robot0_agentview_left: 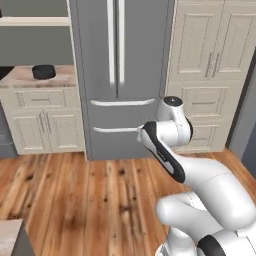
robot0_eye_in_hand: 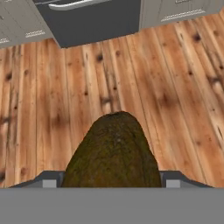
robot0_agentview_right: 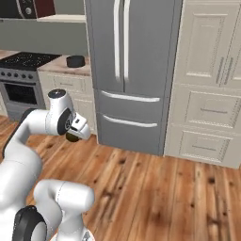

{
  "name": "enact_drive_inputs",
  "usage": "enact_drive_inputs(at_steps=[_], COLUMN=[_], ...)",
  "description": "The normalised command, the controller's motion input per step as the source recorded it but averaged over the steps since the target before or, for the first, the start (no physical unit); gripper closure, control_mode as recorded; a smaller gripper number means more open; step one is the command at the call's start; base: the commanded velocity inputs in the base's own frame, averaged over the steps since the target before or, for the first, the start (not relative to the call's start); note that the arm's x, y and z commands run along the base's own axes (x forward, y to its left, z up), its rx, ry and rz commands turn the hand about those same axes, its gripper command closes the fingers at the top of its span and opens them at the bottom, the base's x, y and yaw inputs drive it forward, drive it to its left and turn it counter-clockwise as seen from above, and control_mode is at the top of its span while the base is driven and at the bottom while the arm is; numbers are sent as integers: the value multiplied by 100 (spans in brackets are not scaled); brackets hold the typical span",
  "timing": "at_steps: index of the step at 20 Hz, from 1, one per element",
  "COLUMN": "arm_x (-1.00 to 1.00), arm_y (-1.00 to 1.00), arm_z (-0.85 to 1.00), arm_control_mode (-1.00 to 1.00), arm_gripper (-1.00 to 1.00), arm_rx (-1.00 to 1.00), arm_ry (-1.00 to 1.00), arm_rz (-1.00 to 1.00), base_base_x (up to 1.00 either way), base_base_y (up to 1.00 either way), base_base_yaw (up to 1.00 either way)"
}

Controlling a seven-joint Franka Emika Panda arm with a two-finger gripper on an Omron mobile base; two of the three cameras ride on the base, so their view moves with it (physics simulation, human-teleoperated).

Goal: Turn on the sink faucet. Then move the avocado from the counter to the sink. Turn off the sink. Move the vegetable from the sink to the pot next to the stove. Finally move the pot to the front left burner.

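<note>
The avocado (robot0_eye_in_hand: 114, 153) sits at the bottom centre of the hand view, a dark brownish-olive rounded fruit with a rough skin, flanked at its lower left and right by the grey fingers (robot0_eye_in_hand: 49, 181), which stand apart and are clamped on it from both sides. Behind it in that view runs a wooden plank floor (robot0_eye_in_hand: 52, 96), and across the top edge lie the dark grey lower drawer of the refrigerator (robot0_eye_in_hand: 94, 19) and pale cabinet fronts.

In the right base view the avocado (robot0_agentview_right: 71, 137) shows as a small dark lump under the white hand at middle left of the frame, over the floor and well clear of any bench. The white arm (robot0_agentview_right: 28, 136) rises from the lower left there.

In the upper left of the right base view the pot (robot0_agentview_right: 75, 60) rests on the marbled bench (robot0_agentview_right: 63, 67), between the black stove (robot0_agentview_right: 26, 60) at far left and the grey refrigerator. The stove has a steel front with a row of dark knobs.

In the left base view the pot (robot0_agentview_left: 43, 71) stands on the bench (robot0_agentview_left: 22, 77) at upper left, left of the refrigerator (robot0_agentview_left: 120, 75). Tall cream cabinets (robot0_agentview_left: 210, 75) fill the right of that frame.
</note>
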Motion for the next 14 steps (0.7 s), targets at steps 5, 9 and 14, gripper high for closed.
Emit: enact_drive_inputs(at_steps=[5,9,14], arm_x=[0,0,0], arm_y=[0,0,0], arm_z=[0,0,0], arm_control_mode=[100,100,100], arm_gripper=[100,100,100], arm_rx=[0,0,0], arm_ry=[0,0,0], arm_rz=[0,0,0], base_base_x=[100,100,91], base_base_y=[38,67,84], base_base_yaw=[-10,-15,-17])
